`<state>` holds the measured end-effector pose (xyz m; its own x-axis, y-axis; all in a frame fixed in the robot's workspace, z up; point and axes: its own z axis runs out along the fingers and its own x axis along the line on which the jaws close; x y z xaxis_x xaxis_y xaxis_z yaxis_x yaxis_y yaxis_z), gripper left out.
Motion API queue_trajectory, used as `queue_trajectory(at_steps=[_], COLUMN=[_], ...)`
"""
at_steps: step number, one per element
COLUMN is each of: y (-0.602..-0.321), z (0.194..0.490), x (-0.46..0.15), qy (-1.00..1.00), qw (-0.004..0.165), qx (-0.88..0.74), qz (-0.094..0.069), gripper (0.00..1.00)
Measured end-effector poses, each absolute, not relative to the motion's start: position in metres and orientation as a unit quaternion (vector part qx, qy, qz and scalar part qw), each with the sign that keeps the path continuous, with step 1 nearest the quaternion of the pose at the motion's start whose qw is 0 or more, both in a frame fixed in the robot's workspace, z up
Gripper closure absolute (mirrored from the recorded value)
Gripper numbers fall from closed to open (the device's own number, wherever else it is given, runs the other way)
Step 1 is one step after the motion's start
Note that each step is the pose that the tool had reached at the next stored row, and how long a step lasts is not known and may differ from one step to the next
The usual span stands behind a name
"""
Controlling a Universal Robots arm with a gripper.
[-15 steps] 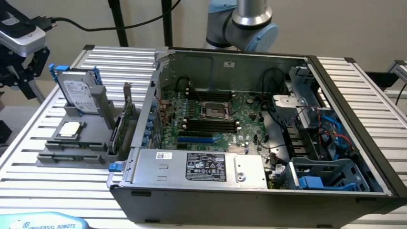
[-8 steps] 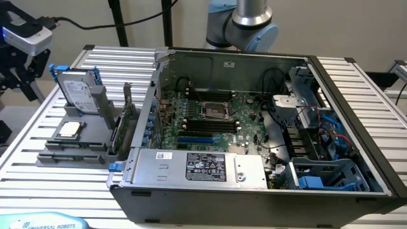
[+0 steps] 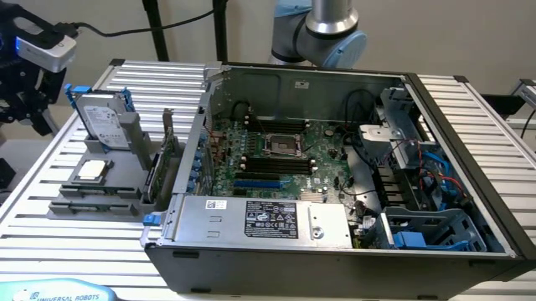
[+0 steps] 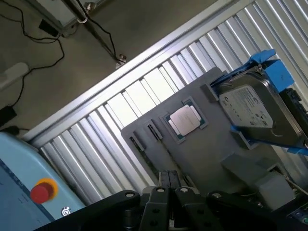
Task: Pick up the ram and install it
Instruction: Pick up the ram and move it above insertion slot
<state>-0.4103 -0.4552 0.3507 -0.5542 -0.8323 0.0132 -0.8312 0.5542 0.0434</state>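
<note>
My pincer [image 4: 168, 185] was pressed together, fingers [image 4: 155, 204] tip to tip, pinching nothing. In the ext. view the pincer [image 3: 32, 103] hung off the table's [image 3: 469, 125] edge on that view's left, up beyond the drive [image 3: 105, 125], touching nothing.

Ram [image 3: 94, 205] sat in the holder [image 3: 125, 188], on edge in a slit of the low front step. That's as best I could tell, since it showed as just a thin dark-green strip. Its long axis ran along the holder's front edge, approx. ext. view's left-to-right. One end pointed to that view's left, the other toward the case [image 3: 335, 263]. It lay level lengthwise, not tipped up, and was well apart from the pincer.

Same holder: CPU [image 3: 92, 169] lay flat just behind the ram. The drive stood upright behind that w/ blue rails. Card [image 3: 165, 157] stood on edge on the holder's case side. Wrist cam looked down on CPU [image 4: 185, 120] & drive [image 4: 255, 108].

Case lay open on the table w/ mobo [image 3: 285, 150] facing up. Black slots [image 3: 277, 164] ran ext. view's left-right beside the socket, same heading as the ram. PSU [image 3: 268, 219] sat along the near wall. Arm [image 3: 327, 25] rose behind the case. Pendant [image 3: 59, 293] lay at the table's near corner.
</note>
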Motion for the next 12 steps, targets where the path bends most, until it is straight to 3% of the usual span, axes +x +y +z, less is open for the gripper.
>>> queue_trajectory(at_steps=[12], y=[-0.4552], z=[0.3425], x=[-0.4076], qy=[-0.833], qw=[0.017], qx=[0.552], qz=[-0.014], gripper=[0.89])
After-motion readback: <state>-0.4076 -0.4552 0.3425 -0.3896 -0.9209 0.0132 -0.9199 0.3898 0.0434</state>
